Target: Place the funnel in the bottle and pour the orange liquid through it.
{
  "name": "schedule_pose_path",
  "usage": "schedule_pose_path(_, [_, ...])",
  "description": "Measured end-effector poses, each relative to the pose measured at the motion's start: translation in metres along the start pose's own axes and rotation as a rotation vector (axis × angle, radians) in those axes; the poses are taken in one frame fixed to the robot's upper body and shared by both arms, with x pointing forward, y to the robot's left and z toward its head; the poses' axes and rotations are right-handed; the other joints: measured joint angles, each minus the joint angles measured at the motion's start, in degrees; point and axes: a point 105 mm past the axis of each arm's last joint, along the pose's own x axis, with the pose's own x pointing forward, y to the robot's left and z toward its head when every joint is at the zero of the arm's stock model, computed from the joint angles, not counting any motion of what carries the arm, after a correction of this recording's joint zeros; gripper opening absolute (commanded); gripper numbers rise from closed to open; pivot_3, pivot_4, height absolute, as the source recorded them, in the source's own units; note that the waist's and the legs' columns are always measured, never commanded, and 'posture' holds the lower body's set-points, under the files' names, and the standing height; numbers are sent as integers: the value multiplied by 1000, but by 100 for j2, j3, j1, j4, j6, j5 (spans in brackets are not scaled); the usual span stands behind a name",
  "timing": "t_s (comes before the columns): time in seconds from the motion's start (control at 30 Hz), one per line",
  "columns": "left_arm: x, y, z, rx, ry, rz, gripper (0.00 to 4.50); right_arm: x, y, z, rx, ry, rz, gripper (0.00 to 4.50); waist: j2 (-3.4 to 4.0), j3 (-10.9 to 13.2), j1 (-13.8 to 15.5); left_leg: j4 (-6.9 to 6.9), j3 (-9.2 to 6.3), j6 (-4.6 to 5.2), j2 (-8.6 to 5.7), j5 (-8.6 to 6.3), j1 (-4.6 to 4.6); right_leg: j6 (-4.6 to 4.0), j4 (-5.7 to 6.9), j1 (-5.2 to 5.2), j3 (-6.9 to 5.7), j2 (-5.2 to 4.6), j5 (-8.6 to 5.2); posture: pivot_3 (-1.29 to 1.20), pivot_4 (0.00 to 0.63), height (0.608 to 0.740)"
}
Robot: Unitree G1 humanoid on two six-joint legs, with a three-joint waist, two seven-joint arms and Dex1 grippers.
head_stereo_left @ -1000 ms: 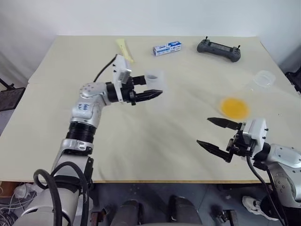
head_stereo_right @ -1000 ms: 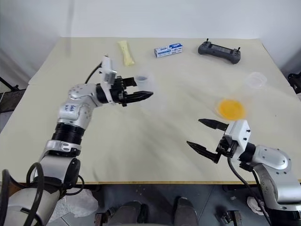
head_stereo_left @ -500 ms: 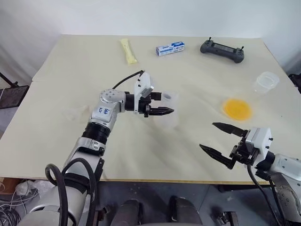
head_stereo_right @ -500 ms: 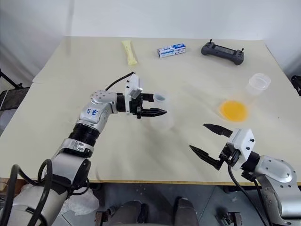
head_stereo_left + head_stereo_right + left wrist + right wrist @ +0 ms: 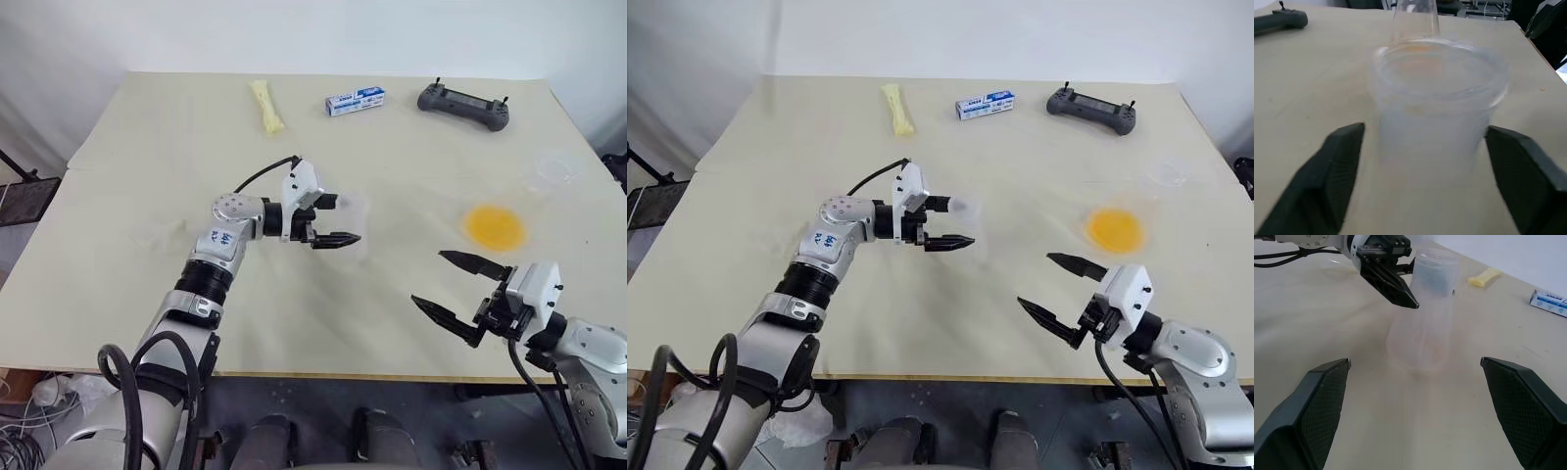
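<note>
Straddling the bottle [image 5: 1422,328] mid-table with spread jaws clear of its walls, the left gripper [image 5: 328,221] faces light, slick, rigid plastic best taken at the neck, while the right gripper [image 5: 460,290] waits wide and empty.

Both arms are built of silver-grey metal segments joined by black ribbed collars. The left arm [image 5: 211,264] carries small blue markings on its silver shell, and a thin black cable loops from it to a white box at the wrist. The right arm [image 5: 588,348] ends in a similar white box. Each gripper has two black, tapered fingers [image 5: 1327,401] with a fine cross-hatched texture.
</note>
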Motion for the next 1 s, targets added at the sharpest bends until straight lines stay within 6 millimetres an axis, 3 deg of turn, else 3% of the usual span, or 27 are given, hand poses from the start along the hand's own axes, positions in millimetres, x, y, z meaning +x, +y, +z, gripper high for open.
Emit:
schedule_pose_path(0.2, [-3, -1, 7, -18, -23, 6, 4471, 3, -3, 1, -7, -5, 6, 4500, 0, 0, -3, 7, -5, 0, -1, 0, -5, 0, 2, 0, -1, 0, 0, 0, 150, 740])
schedule_pose_path(0.37, [-25, 3, 13, -55, -36, 64, 4471, 3, -3, 2, -14, -3, 23, 4500, 1, 0, -17, 8, -9, 0, 2, 0, -4, 0, 7, -1, -1, 1, 0, 0, 150, 740])
schedule_pose_path(0.6, [-76, 9, 12, -73, -8, 189, 4471, 1, 0, 1, 1, 23, 82, 4500, 2, -1, -12, 13, -18, -1, 2, 0, -4, 0, 8, 1, 1, 0, 0, 0, 150, 740])
schedule_pose_path(0.77, [-126, 8, 10, -60, -27, 369, 4471, 1, -6, 0, 9, 24, 91, 4500, 3, -1, -28, 14, -21, -4, 3, -2, -3, 0, 11, 0, 5, -1, 0, 0, 150, 740])
schedule_pose_path(0.9, [-166, -5, -1, -71, -61, 537, 4471, 2, -7, 0, 15, 25, 108, 4500, 4, -1, -33, 14, -24, -6, 4, -4, -1, 0, 10, 1, 10, -3, 0, 0, 150, 740])
schedule_pose_path(1.0, [-200, -25, -20, -115, -56, 682, 4471, 3, -8, -2, 25, 29, 118, 4500, 4, -1, -33, 14, -28, -9, 5, -5, -1, -1, 8, 2, 21, -6, 0, 0, 150, 740])
